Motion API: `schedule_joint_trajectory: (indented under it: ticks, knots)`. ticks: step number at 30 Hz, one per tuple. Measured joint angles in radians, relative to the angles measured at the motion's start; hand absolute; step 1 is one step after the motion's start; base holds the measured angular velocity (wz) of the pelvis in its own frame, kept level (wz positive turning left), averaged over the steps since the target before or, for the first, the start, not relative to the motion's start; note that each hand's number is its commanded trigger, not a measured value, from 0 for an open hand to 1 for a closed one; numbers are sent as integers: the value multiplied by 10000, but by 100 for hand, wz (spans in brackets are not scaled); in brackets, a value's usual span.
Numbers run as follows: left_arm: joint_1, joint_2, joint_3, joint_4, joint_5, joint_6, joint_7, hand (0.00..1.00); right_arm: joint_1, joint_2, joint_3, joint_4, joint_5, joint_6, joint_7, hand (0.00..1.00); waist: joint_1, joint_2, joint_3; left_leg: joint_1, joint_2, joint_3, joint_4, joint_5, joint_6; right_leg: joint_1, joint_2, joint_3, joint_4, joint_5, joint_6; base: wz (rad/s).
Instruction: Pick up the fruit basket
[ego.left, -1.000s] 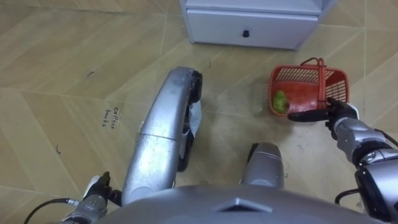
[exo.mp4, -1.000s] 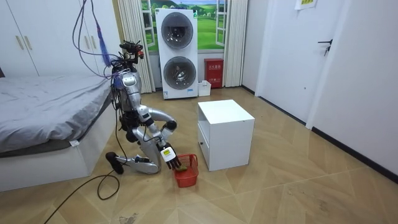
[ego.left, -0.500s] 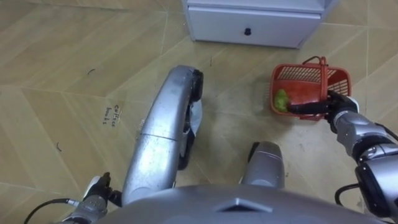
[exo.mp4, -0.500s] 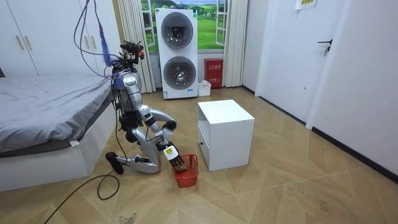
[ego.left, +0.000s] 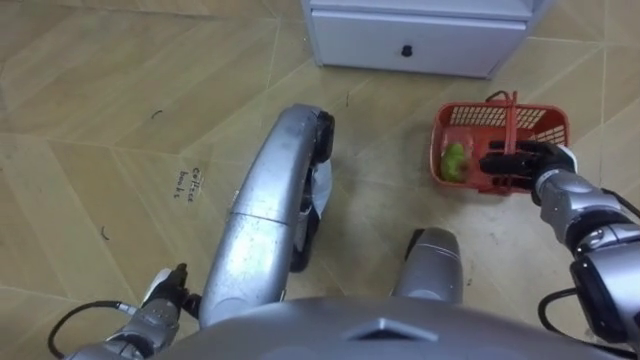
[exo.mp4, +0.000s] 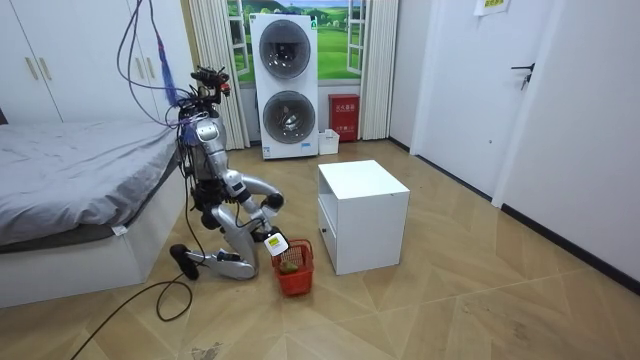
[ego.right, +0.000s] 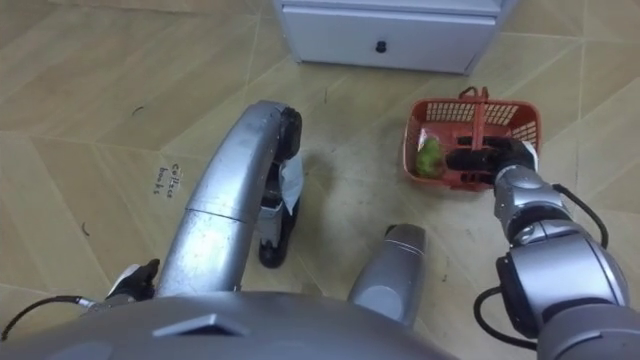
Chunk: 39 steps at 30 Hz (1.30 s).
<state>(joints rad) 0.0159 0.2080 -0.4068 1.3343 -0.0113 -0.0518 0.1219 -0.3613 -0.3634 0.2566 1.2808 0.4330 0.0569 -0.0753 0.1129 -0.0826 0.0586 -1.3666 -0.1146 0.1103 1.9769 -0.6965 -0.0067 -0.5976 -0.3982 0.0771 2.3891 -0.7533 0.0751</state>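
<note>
On the wooden floor, just before the white cabinet, sits the red fruit basket, off to the robot's right; one green fruit lies against its left wall; thin upright handle arches across the middle; room view: robot kneels low between bed and cabinet; right robot hand reaches over the basket's near rim, fingers still closing about the foot of the handle, so not yet clamped on the handle; how far the thumb wraps is hidden; left robot hand low by the left side, idle, state cannot be told; judgement: grasp under way, lift not begun, basket appears to rest on the floor; risks: the hold sits low at one end of the handle, not at its crown, so on lifting the basket may swing or tip away and spill the fruit; a partial wrap could let the thin handle slip through; the cabinet front is near, so a swinging basket may knock it; rising from a kneel with the arm outstretched could jerk the load
</note>
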Motion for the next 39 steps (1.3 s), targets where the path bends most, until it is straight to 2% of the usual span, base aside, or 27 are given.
schedule_joint_trajectory:
  ticks: [6,19,24,29,37,39]
  knots:
    - [-190,-6,-26,30,-608,32,-31,0,-1,29,290,6,120,0,-84,100,-22,-116,64,-6,-9,-30,35,4,-4,6,80,11,5,0,1,0]
    - [-346,-6,-23,124,-741,94,-60,0,5,186,370,23,30,0,-91,100,0,-118,59,18,13,-77,70,3,-3,71,144,-22,29,0,1,0]
    - [-598,-24,178,218,-730,98,-153,0,1,256,356,-62,-208,7,-83,100,12,-141,71,176,-14,-121,104,3,-4,302,177,-39,1,0,0,-1]
    - [-947,-29,484,204,-724,51,-228,0,-5,261,230,-1010,-380,12,9,100,-36,-189,74,188,-93,-238,197,-7,15,468,209,-177,-18,0,0,3]
    - [-1268,-36,548,147,-622,95,-263,0,-151,281,206,-2940,-809,82,20,100,-79,-262,54,517,-249,-352,193,-100,182,1121,146,-555,-371,1,1,8]
    - [-1510,-44,858,124,-633,97,-259,0,-374,342,202,-3263,-1028,71,30,100,-154,-326,75,554,-297,-360,199,-105,194,1244,143,-560,-443,1,1,2]
